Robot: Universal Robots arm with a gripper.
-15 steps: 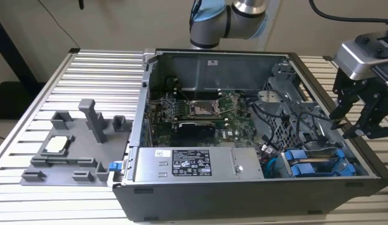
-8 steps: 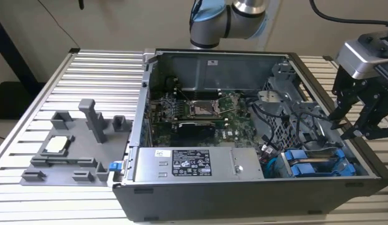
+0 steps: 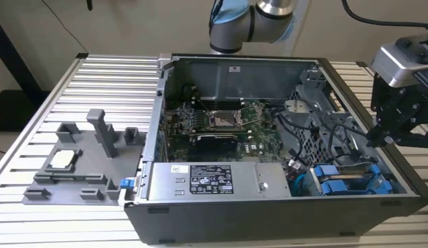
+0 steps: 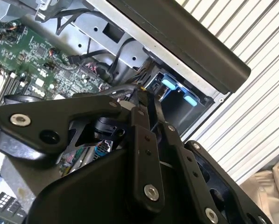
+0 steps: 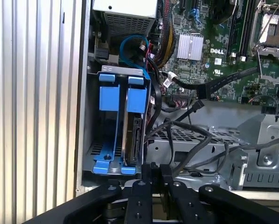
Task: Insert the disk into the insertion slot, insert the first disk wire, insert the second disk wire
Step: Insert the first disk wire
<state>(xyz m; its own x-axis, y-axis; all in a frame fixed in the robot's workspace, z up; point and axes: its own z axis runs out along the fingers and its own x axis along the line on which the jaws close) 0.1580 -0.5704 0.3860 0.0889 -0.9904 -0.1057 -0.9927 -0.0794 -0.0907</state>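
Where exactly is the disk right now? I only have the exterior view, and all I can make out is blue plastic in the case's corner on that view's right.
Observer: In the first wrist view, the disk stands on edge inside the drive bay, framed by a blue carrier.
Operator: Is the slot beside it filled too?
Observer: A second blue carrier sits next to it, and that one looks empty.
Operator: And the claw?
Observer: In the first wrist view, the claw hangs just outside the bay, nearly shut, with what looks like a black cable in its grip.
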